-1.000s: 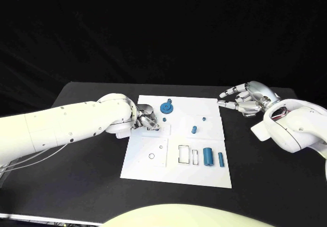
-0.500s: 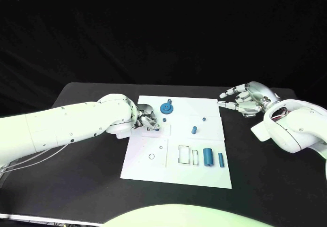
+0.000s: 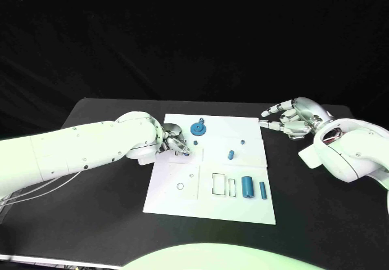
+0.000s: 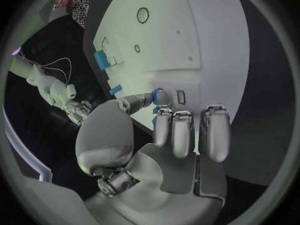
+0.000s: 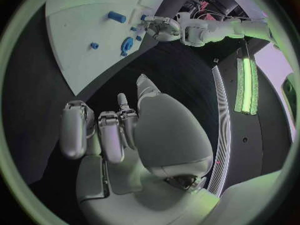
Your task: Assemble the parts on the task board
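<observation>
Judged as a placing step: small blue part (image 4: 160, 96) pinched at the fingertips of the left robot hand (image 3: 176, 143), low over the left side of the task board (image 3: 243, 203), just beside the blue gear (image 3: 198, 129). Next move probably calls for fine alignment with a socket there, then a gentle press; exact socket cannot be told. Right robot hand (image 3: 290, 118) hovering over the black bench (image 3: 97, 225) just off the board's far right corner, fingers loosely apart, holding nothing. Two blue cylinders (image 3: 247, 186) lying near the board's near edge.
</observation>
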Motion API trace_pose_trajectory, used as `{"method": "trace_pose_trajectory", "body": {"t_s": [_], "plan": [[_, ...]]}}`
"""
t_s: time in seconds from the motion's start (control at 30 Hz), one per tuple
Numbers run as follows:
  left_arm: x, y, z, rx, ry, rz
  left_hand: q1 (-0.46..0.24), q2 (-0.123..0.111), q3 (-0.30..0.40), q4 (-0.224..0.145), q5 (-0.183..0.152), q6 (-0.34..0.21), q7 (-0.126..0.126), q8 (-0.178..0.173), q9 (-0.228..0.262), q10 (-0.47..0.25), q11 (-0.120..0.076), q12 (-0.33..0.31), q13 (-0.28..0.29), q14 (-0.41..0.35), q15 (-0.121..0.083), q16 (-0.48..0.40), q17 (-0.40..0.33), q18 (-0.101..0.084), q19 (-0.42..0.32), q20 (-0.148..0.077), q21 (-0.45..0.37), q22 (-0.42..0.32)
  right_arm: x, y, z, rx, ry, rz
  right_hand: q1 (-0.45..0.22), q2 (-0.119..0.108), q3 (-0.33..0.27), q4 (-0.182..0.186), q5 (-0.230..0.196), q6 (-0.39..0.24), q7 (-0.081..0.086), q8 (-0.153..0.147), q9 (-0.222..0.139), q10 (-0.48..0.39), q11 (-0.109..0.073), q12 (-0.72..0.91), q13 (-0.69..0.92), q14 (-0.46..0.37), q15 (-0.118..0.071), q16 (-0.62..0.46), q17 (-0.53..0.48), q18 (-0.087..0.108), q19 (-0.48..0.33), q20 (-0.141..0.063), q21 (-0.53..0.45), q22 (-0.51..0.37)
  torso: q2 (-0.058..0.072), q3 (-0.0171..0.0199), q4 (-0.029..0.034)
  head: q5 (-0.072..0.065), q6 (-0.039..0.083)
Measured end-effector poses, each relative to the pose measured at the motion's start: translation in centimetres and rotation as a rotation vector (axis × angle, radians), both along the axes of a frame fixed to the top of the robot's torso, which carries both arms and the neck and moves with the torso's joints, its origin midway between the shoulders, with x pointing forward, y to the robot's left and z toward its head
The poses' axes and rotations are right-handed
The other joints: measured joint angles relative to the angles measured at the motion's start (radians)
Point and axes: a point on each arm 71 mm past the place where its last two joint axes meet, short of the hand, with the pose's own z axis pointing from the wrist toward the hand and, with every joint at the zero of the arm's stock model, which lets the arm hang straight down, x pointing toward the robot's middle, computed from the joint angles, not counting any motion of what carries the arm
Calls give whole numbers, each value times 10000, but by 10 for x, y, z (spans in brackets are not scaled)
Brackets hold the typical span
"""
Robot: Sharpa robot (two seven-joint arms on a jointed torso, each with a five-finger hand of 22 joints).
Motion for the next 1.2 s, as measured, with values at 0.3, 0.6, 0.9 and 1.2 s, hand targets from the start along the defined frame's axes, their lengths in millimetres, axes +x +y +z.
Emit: {"method": "trace_pose_trajectory", "body": {"t_s": [0.3,0.6,0.9,1.2], "plan": [[0,1,-1,32,35,67,3,3,-755,376,-35,86,-3,-104,38,-1,0,0,0,0,0,0,0,2,-39,-38,0,0,0,0,0,-3,6,4,-40,40,0,0,0,0,0,0,0,0,0,0,1,0,0,0,-1,0,0,0,0,-1,3,0,10,-10,8],[0,3,-2,73,59,155,-5,73,-1354,744,-35,98,9,-143,72,-1,1,0,-1,0,1,0,-1,1,-39,-38,0,0,0,0,0,-4,7,6,-38,38,0,0,0,0,0,-1,0,0,0,0,0,0,0,0,-2,-1,0,0,0,-2,-2,0,1,13,23],[1,5,-2,138,99,253,15,53,-2448,1203,-89,134,44,-231,150,-1,1,0,-1,0,1,0,-1,2,-39,-38,0,0,0,-1,0,-6,6,-6,-163,163,0,0,0,0,0,38,-22,0,0,0,1,0,0,0,-3,-1,0,0,0,-3,-3,1,-4,24,32],[0,7,-2,138,137,324,53,15,-3221,1379,-173,133,44,-314,170,-2,1,0,-1,-1,1,0,-1,2,-39,-38,0,0,0,-1,0,1,-2,-10,-276,168,0,0,0,0,0,38,-23,0,0,0,0,0,0,0,-4,0,0,0,1,-4,-4,-5,-3,14,34]]}}
